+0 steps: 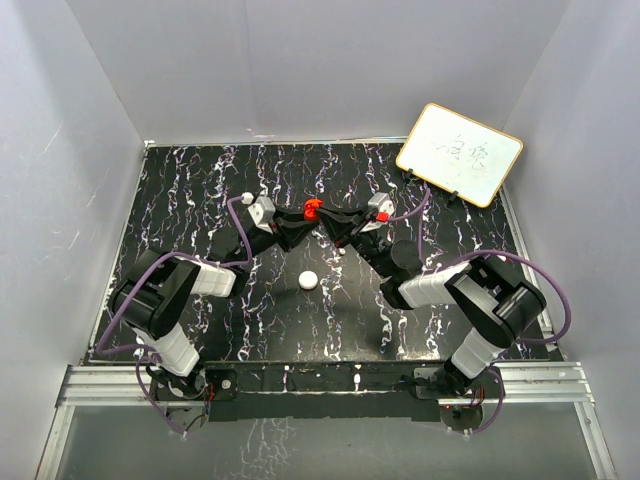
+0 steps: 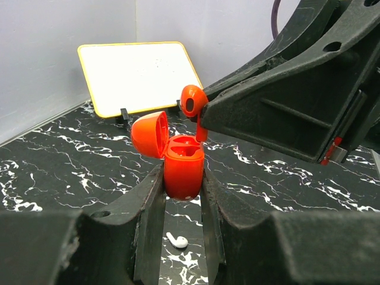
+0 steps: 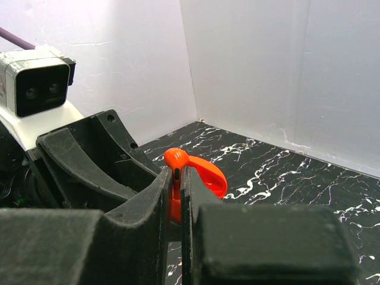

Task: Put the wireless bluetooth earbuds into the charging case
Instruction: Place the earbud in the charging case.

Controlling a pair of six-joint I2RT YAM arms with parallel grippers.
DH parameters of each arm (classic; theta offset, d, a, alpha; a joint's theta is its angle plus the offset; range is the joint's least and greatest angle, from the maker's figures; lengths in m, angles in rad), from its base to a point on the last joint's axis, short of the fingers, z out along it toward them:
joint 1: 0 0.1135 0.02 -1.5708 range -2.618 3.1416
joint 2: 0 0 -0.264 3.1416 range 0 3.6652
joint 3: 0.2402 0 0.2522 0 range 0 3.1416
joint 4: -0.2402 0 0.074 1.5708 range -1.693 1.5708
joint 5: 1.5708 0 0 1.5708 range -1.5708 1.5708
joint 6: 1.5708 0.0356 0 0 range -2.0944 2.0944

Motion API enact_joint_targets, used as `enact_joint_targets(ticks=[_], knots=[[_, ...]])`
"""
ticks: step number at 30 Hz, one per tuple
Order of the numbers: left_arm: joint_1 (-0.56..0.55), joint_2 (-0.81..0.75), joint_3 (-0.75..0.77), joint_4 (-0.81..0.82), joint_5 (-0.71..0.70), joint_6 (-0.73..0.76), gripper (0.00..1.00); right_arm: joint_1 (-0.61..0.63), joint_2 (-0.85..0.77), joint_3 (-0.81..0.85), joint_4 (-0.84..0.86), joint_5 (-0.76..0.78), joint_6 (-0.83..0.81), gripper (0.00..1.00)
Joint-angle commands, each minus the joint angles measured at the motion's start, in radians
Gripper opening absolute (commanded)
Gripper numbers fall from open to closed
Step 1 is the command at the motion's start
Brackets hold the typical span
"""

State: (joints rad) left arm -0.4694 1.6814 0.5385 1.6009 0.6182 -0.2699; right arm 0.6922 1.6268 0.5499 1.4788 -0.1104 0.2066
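Glossy red plastic charging case [image 2: 184,171], matt black fingers [image 2: 148,217]

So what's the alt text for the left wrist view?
A red charging case, lid open, is clamped upright in the left gripper, while the right gripper holds a red earbud just above its opening. A small white earbud-shaped piece lies on the black marbled table below; a whiteboard stands behind.

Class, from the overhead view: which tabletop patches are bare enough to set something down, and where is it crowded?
Bare: the far table strip left of the whiteboard; the near middle between the arm bases, nearer than the white puck. Crowded: the centre, where left gripper and right gripper meet at the charging case.
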Motion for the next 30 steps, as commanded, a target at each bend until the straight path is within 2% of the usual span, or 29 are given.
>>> enact_joint_targets(ticks=[1, 30], knots=[[-0.011, -0.005, 0.028, 0.186, 0.029, 0.015, 0.00, 0.004, 0.003, 0.034, 0.334, 0.007, -0.022, 0.00], [-0.020, -0.007, 0.049, 0.186, 0.023, 0.031, 0.00, 0.009, 0.004, 0.000, 0.334, 0.019, 0.008, 0.00]])
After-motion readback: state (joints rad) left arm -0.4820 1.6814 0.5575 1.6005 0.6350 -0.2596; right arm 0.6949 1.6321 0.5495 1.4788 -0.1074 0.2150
